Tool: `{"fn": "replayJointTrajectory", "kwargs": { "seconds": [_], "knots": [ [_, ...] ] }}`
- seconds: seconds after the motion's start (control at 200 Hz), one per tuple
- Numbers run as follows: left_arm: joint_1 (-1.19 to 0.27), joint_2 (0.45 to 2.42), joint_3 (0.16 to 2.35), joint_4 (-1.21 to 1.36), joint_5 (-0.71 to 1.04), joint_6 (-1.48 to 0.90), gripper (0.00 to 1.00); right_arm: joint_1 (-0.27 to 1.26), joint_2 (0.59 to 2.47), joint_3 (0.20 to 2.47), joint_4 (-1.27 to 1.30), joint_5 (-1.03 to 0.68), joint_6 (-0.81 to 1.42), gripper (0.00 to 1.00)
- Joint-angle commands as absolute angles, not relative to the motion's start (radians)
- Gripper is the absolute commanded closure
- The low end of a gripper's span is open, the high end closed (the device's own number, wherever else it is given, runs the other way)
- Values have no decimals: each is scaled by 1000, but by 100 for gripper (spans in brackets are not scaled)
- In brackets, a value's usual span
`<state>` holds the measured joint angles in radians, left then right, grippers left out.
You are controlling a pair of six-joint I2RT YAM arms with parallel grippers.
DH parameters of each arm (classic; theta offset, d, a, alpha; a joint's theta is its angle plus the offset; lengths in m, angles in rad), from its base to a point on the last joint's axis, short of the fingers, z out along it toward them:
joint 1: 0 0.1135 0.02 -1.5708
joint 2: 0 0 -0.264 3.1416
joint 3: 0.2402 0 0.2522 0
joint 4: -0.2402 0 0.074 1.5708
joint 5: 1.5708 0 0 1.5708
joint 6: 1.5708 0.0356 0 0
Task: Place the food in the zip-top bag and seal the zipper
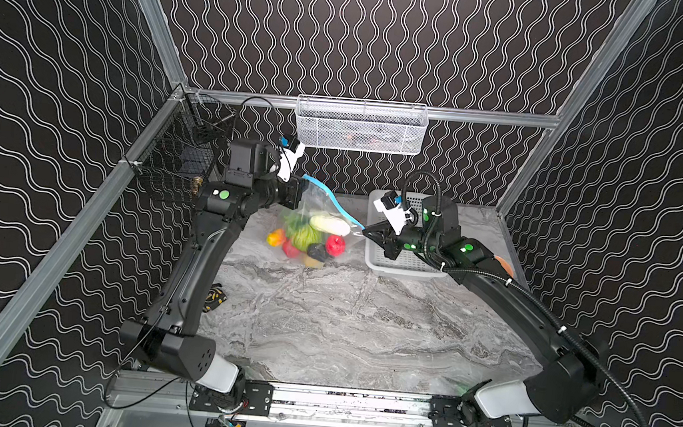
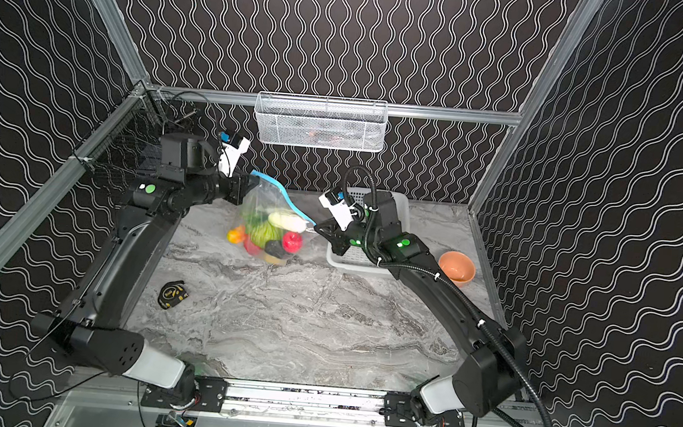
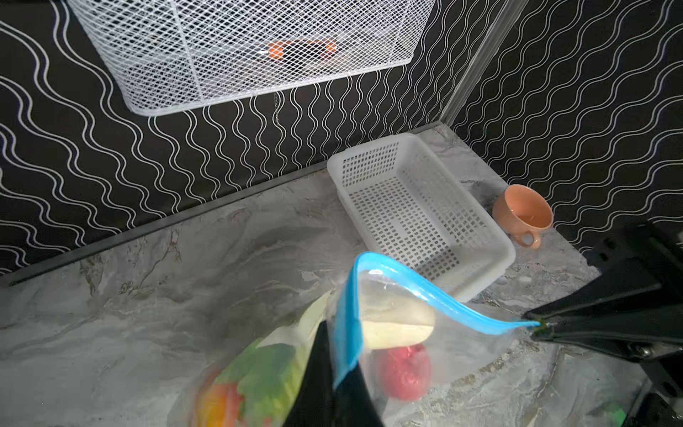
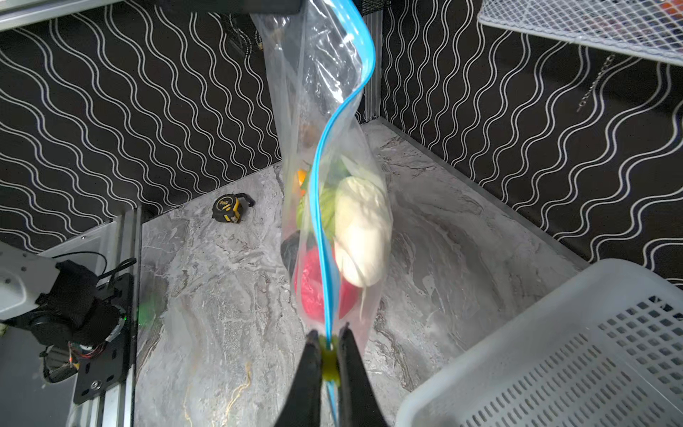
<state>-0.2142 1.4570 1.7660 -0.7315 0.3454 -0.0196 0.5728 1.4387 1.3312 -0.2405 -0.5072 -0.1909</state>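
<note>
Surveying the table (image 1: 343,327), I find a white basket (image 3: 369,162) beneath my right arm, an orange cup (image 2: 456,266) beyond it, a tape measure (image 2: 173,294) beside my left. Both arms reach inward: my left gripper (image 1: 301,188) clamps the raised end of the zipper (image 3: 347,325), my right gripper (image 4: 329,332) pinches its yellow slider (image 4: 329,364) lower down. The zip-top bag (image 4: 318,74) slung between them holds the food (image 1: 304,236).

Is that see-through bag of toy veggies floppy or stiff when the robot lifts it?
Probably floppy: the zip-top bag droops between the left fingers and right fingers, and its blue zipper curves rather than running straight. Likely bottom-heavy, since the food has bunched at its low end. It may swing if moved fast.
</note>
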Motion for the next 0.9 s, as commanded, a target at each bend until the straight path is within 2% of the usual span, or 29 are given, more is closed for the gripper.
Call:
{"fn": "replayJointTrajectory", "kwargs": {
  "seconds": [0.0, 0.255, 0.435, 0.586, 0.896],
  "knots": [
    [-213, 1402, 1721, -715, 347, -65, 100, 588, 1398, 1299, -229, -487, -150, 100],
    [-213, 1281, 1582, -791, 346, -118, 100, 639, 1320, 1231, -242, -441, -106, 100],
    [-213, 1265, 1528, -836, 340, -115, 100, 649, 1333, 1210, -221, -407, -83, 100],
    [-213, 1315, 1499, -808, 334, -70, 100, 649, 1434, 1266, -234, -365, -98, 100],
    [-164, 1570, 1515, -669, 268, 24, 100, 588, 1775, 1511, -274, -319, -114, 100]
  ]
}}
